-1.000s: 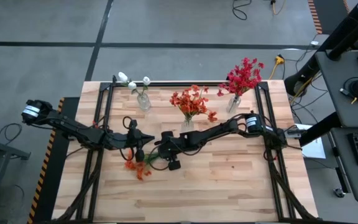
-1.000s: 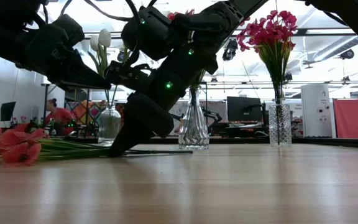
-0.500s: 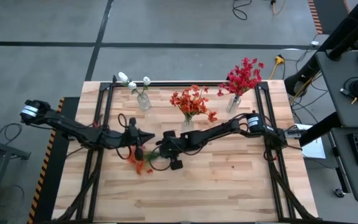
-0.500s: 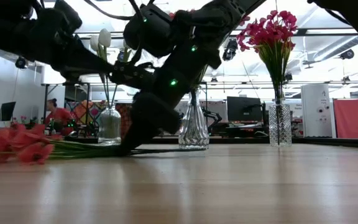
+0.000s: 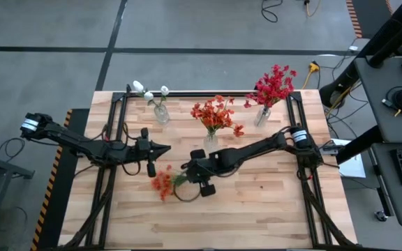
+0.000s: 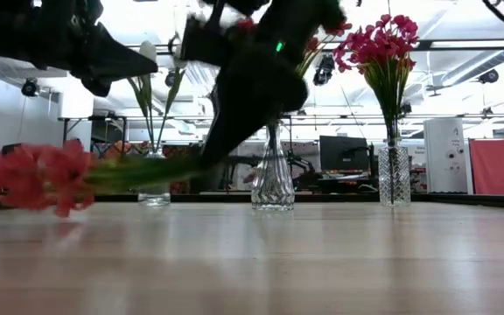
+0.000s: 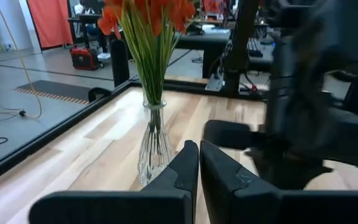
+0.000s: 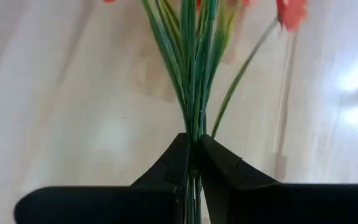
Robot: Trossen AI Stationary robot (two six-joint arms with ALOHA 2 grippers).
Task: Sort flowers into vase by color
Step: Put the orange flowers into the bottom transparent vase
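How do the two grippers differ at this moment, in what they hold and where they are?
The right gripper is shut on the green stems of an orange flower spray; the left gripper is shut on nothing. The right gripper is near the table's middle, in front of the vase of orange flowers; the left gripper is further left, apart from the spray. Both have their fingers closed.

High cam straight down, whole table [image 5: 271, 209]. Low cam at tabletop level, facing room. Wrist cams close-in. High, low, left wrist share orange-flower vase [image 5: 210, 138].
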